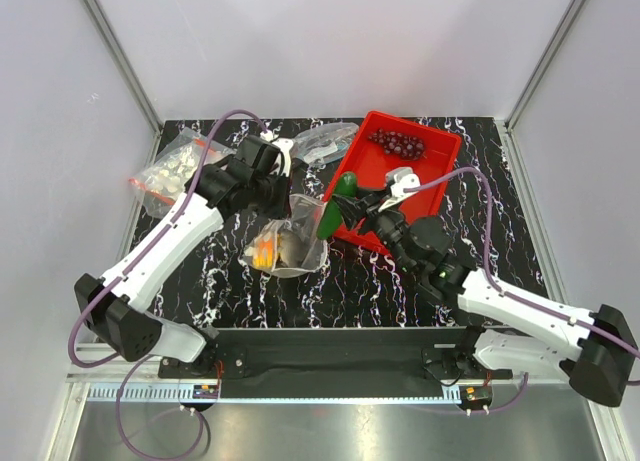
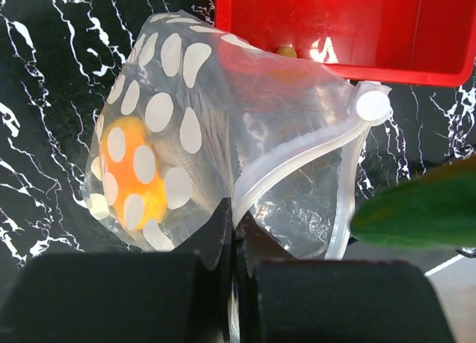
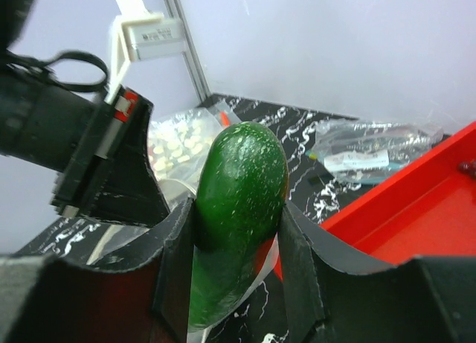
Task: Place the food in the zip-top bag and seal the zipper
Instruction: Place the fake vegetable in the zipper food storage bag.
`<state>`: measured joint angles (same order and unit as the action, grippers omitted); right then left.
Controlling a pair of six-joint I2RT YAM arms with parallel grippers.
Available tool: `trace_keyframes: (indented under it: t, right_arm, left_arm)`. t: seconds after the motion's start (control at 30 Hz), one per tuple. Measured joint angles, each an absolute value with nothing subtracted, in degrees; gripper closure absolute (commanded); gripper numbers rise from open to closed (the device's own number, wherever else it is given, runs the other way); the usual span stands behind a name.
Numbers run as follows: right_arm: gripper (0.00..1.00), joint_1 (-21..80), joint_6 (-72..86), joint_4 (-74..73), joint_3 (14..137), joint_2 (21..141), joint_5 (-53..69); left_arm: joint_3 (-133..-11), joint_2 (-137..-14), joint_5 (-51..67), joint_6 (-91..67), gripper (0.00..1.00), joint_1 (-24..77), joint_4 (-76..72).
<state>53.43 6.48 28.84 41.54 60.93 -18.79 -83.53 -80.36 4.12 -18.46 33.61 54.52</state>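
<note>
The left claw (image 2: 232, 235) is pinching shut on the bag's (image 2: 253, 127) rim. The bag is clear, white-dotted, and gaping on the tabletop (image 1: 380, 281) beside the tray (image 1: 452, 153), the fruit (image 2: 130, 175) glowing orange inside. The right claw (image 3: 238, 235) is gripping the cucumber (image 3: 239, 198) — glossy green — near the bag's mouth.

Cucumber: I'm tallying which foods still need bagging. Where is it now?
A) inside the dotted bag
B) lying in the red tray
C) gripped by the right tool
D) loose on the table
C: the right wrist view shows the cucumber clamped between the fingers of the right tool, held off the table and not yet inside the dotted bag.
</note>
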Motion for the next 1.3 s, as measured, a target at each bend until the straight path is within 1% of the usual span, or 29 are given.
trace_keyframes:
  t: [0.13, 0.17, 0.27, 0.47, 0.6, 0.67, 0.7, 0.73, 0.77, 0.83, 0.87, 1.03, 1.1, 1.13, 1.2, 1.27, 1.3]
  right_arm:
    - [0.93, 53.49, 5.48, 29.17, 41.54, 57.63, -17.8]
    - [0.92, 53.49, 5.13, 29.61, 41.54, 57.19, -17.32]
    - [0.91, 53.54, 3.68, 31.79, 41.6, 57.91, -15.75]
    - [0.92, 53.69, -2.76, 40.58, 41.58, 67.18, -10.33]
    - [0.89, 53.76, -7.6, 48.47, 40.6, 73.63, -6.52]
    - [0.85, 53.84, -9.15, 50.83, 40.01, 76.05, -5.15]
    - [0.81, 53.84, -9.87, 51.86, 39.72, 77.45, -4.36]
    - [0.65, 53.84, -10.22, 52.4, 39.62, 78.28, -3.77]
    - [0.59, 53.87, -10.35, 52.9, 39.55, 79.15, -3.31]
    - [0.52, 53.87, -10.35, 53.69, 39.22, 80.14, -2.68]
    - [0.41, 53.87, -10.33, 54.02, 38.96, 80.29, -2.33]
    - [0.29, 53.89, -9.76, 53.6, 38.24, 79.44, -1.78]
    - [0.26, 53.89, -9.5, 52.14, 38.26, 78.17, -1.54]
    - [0.26, 53.89, -9.39, 50.89, 38.26, 77.23, -1.41]
    - [0.23, 53.89, -9.13, 48.9, 38.26, 75.33, -1.37]
    - [0.23, 53.91, -8.27, 46.72, 38.39, 73.41, -2.22]
    - [0.26, 53.91, -7.42, 44.84, 38.85, 72.53, -3.25]
  left_arm:
    - [-84.75, -80.77, 4.05, -18.44, 1.0, 33.61, 54.78]
    - [-85.14, -80.9, 4.1, -18.44, 1.0, 33.61, 54.92]
    - [-86.89, -81.67, 4.25, -18.41, 1.0, 33.61, 56.16]
    - [-90.06, -82.48, 4.34, -18.2, 1.0, 33.61, 58.11]
    - [-90.52, -82.46, 4.67, -18.15, 1.0, 33.61, 58.54]
    - [-90.52, -82.46, 4.95, -18.11, 1.0, 33.61, 58.7]
    - [-90.52, -82.46, 5.1, -18.09, 1.0, 33.61, 58.67]
    - [-90.5, -82.46, 5.34, -18.04, 1.0, 33.61, 58.67]
    - [-90.48, -82.46, 5.61, -18.02, 1.0, 33.61, 58.67]
    - [-90.48, -82.46, 5.89, -18.02, 1.0, 33.61, 58.67]
    - [-90.48, -82.46, 5.89, -18.02, 1.0, 33.61, 58.65]
    - [-90.48, -82.46, 5.85, -17.82, 1.0, 33.61, 58.65]
    - [-90.48, -82.46, 5.85, -17.78, 1.0, 33.54, 58.65]
    - [-90.48, -82.46, 5.85, -17.78, 1.0, 33.54, 58.65]
    - [-90.48, -82.46, 5.85, -17.74, 1.0, 33.47, 58.65]
    - [-90.48, -82.46, 5.8, -17.52, 1.0, 33.41, 58.65]
    - [-90.48, -82.46, 5.74, -17.41, 1.0, 33.39, 58.67]
